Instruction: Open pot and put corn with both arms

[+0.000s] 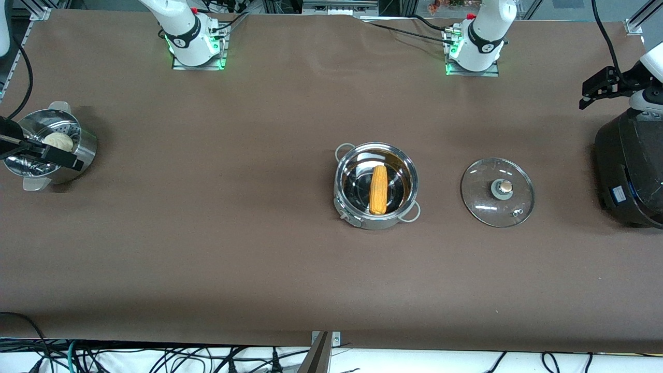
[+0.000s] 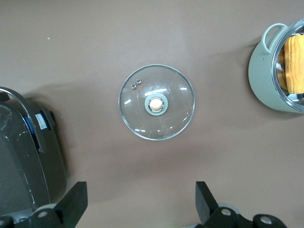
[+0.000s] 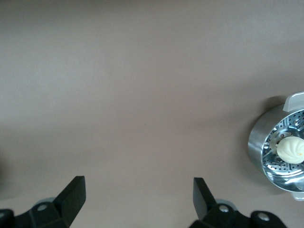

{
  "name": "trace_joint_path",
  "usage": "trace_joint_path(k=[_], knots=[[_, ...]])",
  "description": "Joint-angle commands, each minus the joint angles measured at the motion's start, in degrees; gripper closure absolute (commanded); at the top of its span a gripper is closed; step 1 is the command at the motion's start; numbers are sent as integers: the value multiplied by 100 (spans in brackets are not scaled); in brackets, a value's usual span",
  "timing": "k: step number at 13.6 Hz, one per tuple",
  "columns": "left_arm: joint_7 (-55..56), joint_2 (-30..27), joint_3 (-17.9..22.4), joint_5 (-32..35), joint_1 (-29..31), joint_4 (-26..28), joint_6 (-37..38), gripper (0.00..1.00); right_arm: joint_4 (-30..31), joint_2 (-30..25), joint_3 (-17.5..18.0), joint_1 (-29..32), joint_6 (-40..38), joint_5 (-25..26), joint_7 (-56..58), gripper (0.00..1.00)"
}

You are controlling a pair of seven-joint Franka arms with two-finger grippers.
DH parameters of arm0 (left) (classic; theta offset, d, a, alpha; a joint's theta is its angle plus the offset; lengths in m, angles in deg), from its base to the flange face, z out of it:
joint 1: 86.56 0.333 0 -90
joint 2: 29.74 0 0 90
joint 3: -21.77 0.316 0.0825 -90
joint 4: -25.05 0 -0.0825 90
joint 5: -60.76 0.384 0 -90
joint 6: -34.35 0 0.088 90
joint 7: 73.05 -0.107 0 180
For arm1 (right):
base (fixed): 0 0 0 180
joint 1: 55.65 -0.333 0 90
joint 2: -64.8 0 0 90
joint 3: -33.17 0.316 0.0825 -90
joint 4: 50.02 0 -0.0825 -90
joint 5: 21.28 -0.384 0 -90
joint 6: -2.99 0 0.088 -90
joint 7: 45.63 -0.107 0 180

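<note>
Right gripper hangs over the steamer pot at the right arm's end of the tabletop, fingers spread wide apart, nothing between them; that arm is moving. The steamer pot is steel with a perforated insert, and a white bun sits in it. Brown tabletop stretches bare from there toward the middle. The pot, shallow shiny steel with two loop side handles, stands about mid-tabletop, upright and uncovered. The corn lies flat inside the pot, on its floor, long axis running from the edge where the robot bases stand toward the front-camera edge; it spans much of the pot's inside. The glass lid lies on the tabletop beside the pot, toward the left arm's end, knob up, apart from the pot and not touching it. A large black cooker stands at the tabletop edge at the left arm's end, well apart from the lid. Left gripper is up in the air over the tabletop beside the cooker, fingers apart, holding nothing; this arm waits. Its wrist view looks down on the lid, with the cooker and the pot's rim at its margins.
</note>
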Motion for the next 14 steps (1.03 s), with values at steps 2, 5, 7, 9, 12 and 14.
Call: trace_joint_path(k=[2, 5, 7, 9, 12, 14], knots=[[50, 70, -40, 147, 7, -168, 123, 0, 1378, -882, -117, 14, 442, -37, 573, 0], [50, 70, -40, 147, 7, -168, 123, 0, 1318, -787, -117, 31, 425, 130, 617, 0], [50, 70, -40, 147, 7, -168, 123, 0, 1318, -778, -135, 5, 425, 288, 845, 0], [50, 70, -40, 147, 7, -168, 123, 0, 1423, -813, -536, -431, 469, 271, 855, 0], [50, 70, -40, 147, -2, -168, 123, 0, 1468, -848, -891, -848, 478, 271, 855, 0], [50, 70, -40, 147, 7, -168, 123, 0, 1362, -778, -908, -786, 452, 245, 951, 0]])
